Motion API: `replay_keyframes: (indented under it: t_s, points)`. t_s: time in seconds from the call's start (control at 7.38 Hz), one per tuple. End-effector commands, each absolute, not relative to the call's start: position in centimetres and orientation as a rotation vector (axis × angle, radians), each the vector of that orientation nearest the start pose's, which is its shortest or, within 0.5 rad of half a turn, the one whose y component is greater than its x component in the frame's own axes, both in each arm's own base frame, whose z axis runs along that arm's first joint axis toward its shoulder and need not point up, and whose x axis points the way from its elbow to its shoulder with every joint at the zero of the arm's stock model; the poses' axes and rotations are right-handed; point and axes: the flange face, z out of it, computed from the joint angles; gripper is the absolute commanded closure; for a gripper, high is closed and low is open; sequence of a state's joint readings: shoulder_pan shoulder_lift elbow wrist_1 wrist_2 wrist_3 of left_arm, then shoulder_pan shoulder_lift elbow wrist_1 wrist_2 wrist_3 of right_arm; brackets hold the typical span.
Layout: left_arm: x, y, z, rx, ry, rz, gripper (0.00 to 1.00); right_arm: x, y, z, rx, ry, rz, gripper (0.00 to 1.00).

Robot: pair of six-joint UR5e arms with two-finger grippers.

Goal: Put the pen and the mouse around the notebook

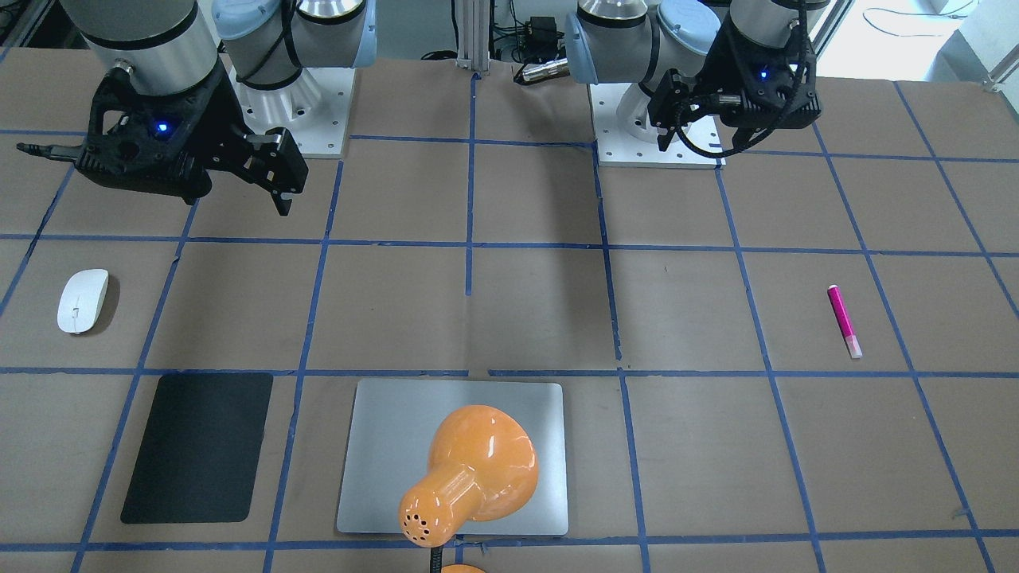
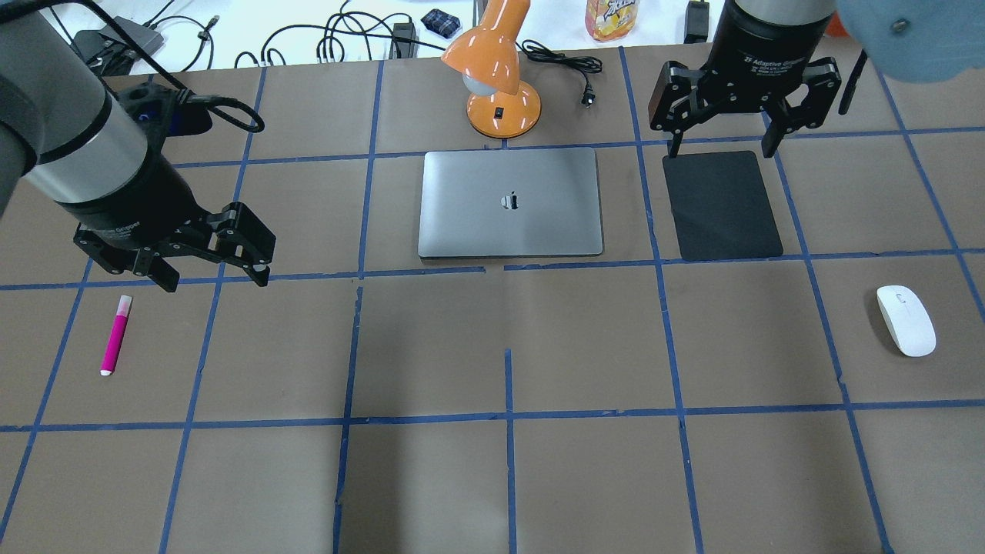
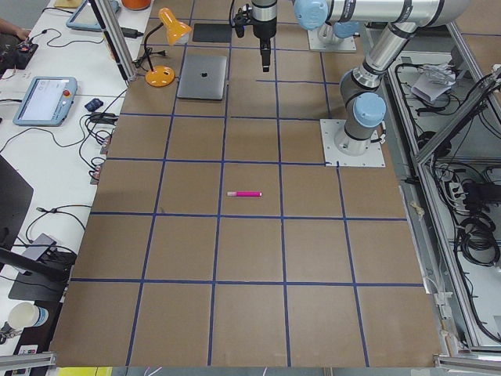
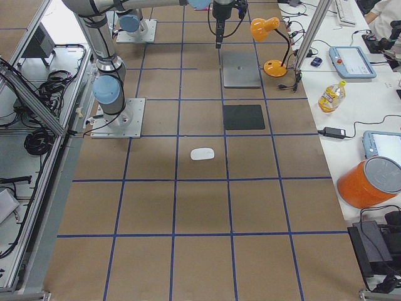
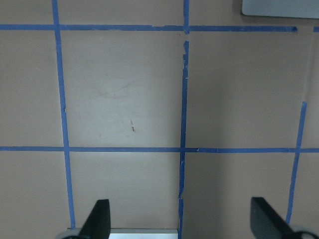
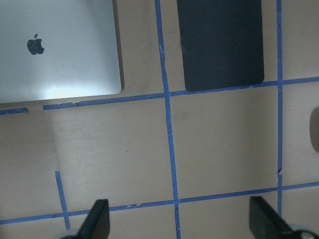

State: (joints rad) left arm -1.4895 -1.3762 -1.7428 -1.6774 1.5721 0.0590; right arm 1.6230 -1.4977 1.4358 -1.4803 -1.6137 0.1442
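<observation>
Zero of two placements done, judging by the layout. Pen point(image 2: 116, 335) lies flat toward the table's point(image 2: 585, 462) left end, well apart from the notebook point(image 2: 509, 202). Mouse point(image 2: 906, 320) sits toward the right end, also well apart from it. Notebook lies flat at the middle of the far edge, lid closed, with an orange lamp point(image 2: 496, 77) just beyond it and a black mat point(image 2: 722, 205) beside it on the right. Left gripper point(image 2: 214, 282) hovers high near its own arm's base, fingers wide, holding nothing. Right gripper point(image 2: 722, 148) hangs over bare table short of the mat's near edge, fingers wide, empty, far from the mouse. Left to do: both picks, both carries, and both set-downs beside the notebook.
</observation>
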Motion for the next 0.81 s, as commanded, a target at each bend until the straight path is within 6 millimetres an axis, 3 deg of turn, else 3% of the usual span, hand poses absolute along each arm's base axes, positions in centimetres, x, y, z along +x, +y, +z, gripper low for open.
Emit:
replay_keyframes:
  t_s: [0.0,0.41,0.54,0.68]
  points:
    - [-10.2,-41.5,47.7,-0.083,3.159,0.134,0.00,15.5,-51.4,50.7,0.146,3.183,0.030,0.00]
    - [-10.1,-41.6,47.4,-0.076,3.158,0.117,0.00,13.5,-52.5,50.6,0.141,3.171,0.017,0.00]
    - [-10.1,-41.3,47.7,-0.076,3.154,0.105,0.00,9.5,-53.4,50.3,0.052,3.172,0.027,0.00]
    - [-10.1,-41.0,47.9,-0.068,3.146,0.099,0.00,3.2,-54.4,50.2,-0.031,3.172,0.029,0.00]
